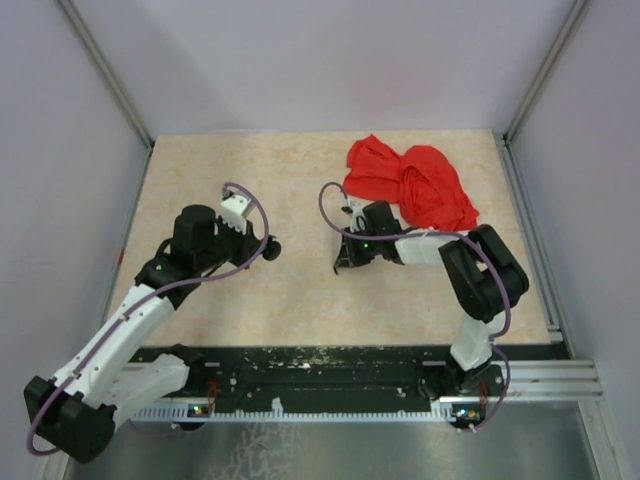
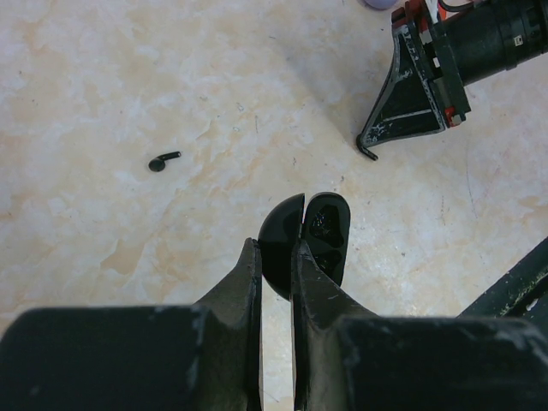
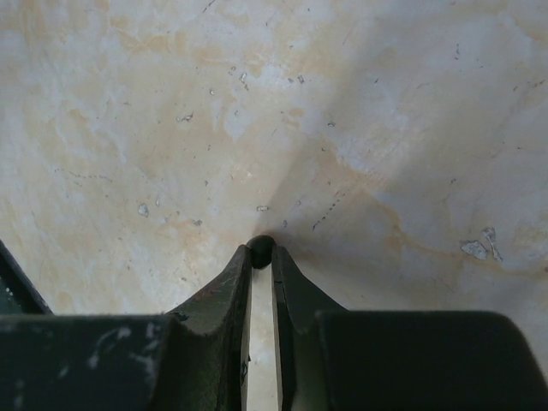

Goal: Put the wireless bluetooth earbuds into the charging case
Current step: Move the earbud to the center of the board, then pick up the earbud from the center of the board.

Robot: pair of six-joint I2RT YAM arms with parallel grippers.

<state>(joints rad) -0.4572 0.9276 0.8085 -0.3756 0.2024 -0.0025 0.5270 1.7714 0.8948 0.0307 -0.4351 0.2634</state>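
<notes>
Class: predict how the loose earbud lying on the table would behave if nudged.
The earbud looks tiny, so it is probably light and would skid on the smooth table. Its rounded head and thin stem suggest it would pivot rather than roll straight.

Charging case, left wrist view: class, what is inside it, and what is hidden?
The charging case stands open in the left gripper; its inner face shows dark moulded hollows. One earbud lies outside on the table. The fingers cover the case's lower part.

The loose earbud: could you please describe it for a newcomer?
In the left wrist view, look left of the open black case in the left tool. The loose earbud lies alone there; the other earbud is pinched in the right tool.
</notes>
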